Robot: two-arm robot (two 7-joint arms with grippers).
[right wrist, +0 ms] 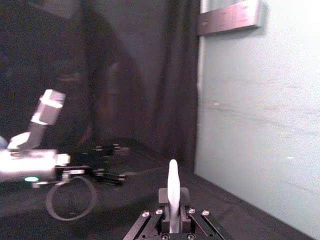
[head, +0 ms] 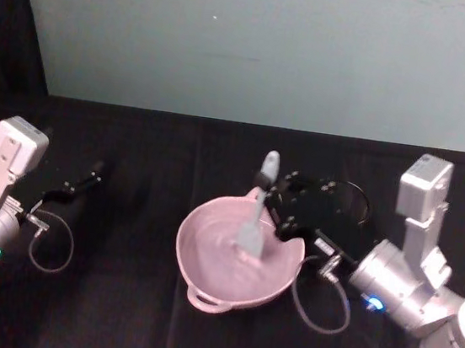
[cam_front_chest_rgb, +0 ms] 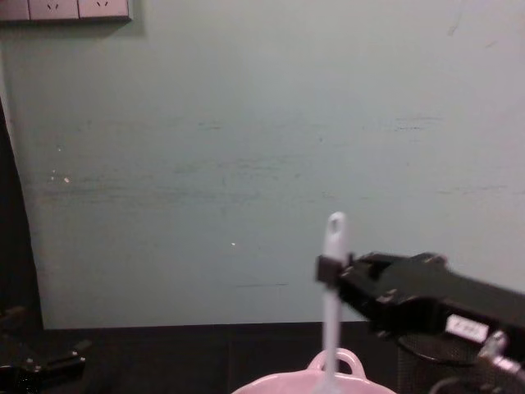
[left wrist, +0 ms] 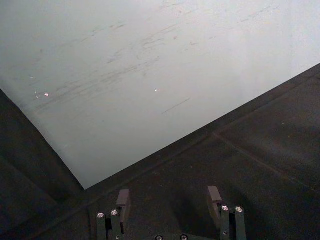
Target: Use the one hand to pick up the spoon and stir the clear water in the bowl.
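The pale pink bowl [head: 205, 256] sits mid-table, its loop handle toward me. The white spoon [head: 253, 227] stands nearly upright in it, paddle head down in the water, handle end above the rim. My right gripper [head: 269, 197] reaches in from the right and is shut on the spoon's handle just over the bowl's far rim. In the chest view the spoon [cam_front_chest_rgb: 331, 287] rises from the bowl [cam_front_chest_rgb: 336, 379], pinched by the right gripper [cam_front_chest_rgb: 328, 269]. The right wrist view shows the spoon [right wrist: 173, 186] clamped between the fingers. My left gripper [head: 89, 178] rests open at the far left.
A black wire-mesh cup [cam_front_chest_rgb: 435, 353] stands behind the right arm. Grey cable loops [head: 318, 308] hang by each wrist. A pale wall [head: 274, 43] bounds the back of the black-clothed table. The left gripper [left wrist: 169, 199] faces bare cloth.
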